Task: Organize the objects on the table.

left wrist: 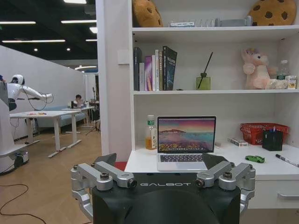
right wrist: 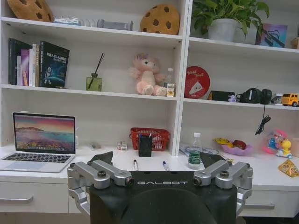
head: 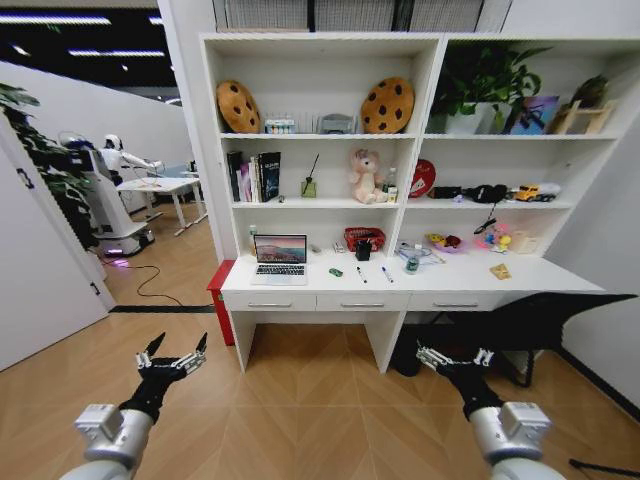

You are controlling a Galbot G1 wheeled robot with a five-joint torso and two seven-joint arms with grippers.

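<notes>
Grippers nearest: left gripper and right gripper both held low over the wood floor, fingers spread, holding nothing, well short of the long white desk. Bare floor between them and the desk front. On the desktop, left to right: open silver laptop with lit screen, tiny green-and-black gadget, two thin marker pens lying apart from each other, small green-labelled bottle. Behind the pens, near the back wall, a red mesh basket with a black holder in front. Shelf above holds a pink plush bear and dark books; top shelf has two brown cookie-shaped cushions.
</notes>
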